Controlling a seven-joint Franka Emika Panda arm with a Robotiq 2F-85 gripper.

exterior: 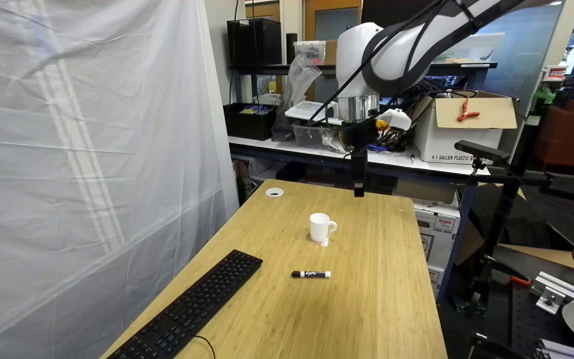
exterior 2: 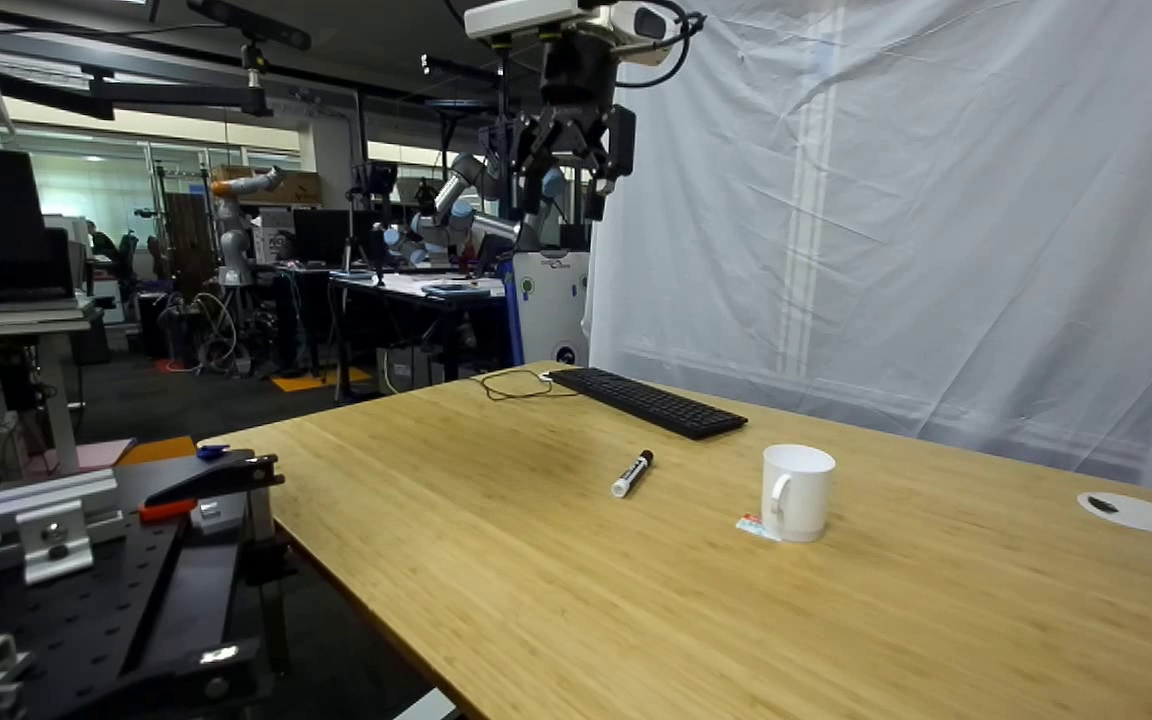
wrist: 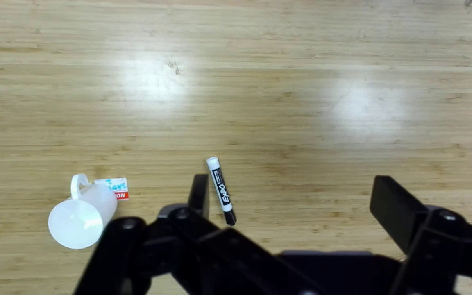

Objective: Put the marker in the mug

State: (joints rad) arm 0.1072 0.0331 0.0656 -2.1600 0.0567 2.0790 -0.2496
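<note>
The marker lies flat on the wooden table in both exterior views [exterior: 311, 274] [exterior 2: 633, 474]. It has a white body, a dark label and a black cap. The white mug stands upright with its handle at the side in both exterior views [exterior: 319, 227] [exterior 2: 802, 495]. My gripper [exterior: 359, 191] hangs high above the table, pointing down; it also shows in an exterior view [exterior 2: 566, 200]. In the wrist view its jaws [wrist: 291, 180] are wide apart and empty. There the marker [wrist: 221, 190] appears just inside the left finger, far below. The mug [wrist: 76, 223] is at the lower left.
A black keyboard [exterior: 187, 309] lies along the table's edge by the white curtain [exterior: 117, 149]. A flat white round object [exterior 2: 1133, 512] lies toward one end of the table. A small red and white label [wrist: 119, 188] lies beside the mug's base. A loaded shelf [exterior: 292, 149] stands behind.
</note>
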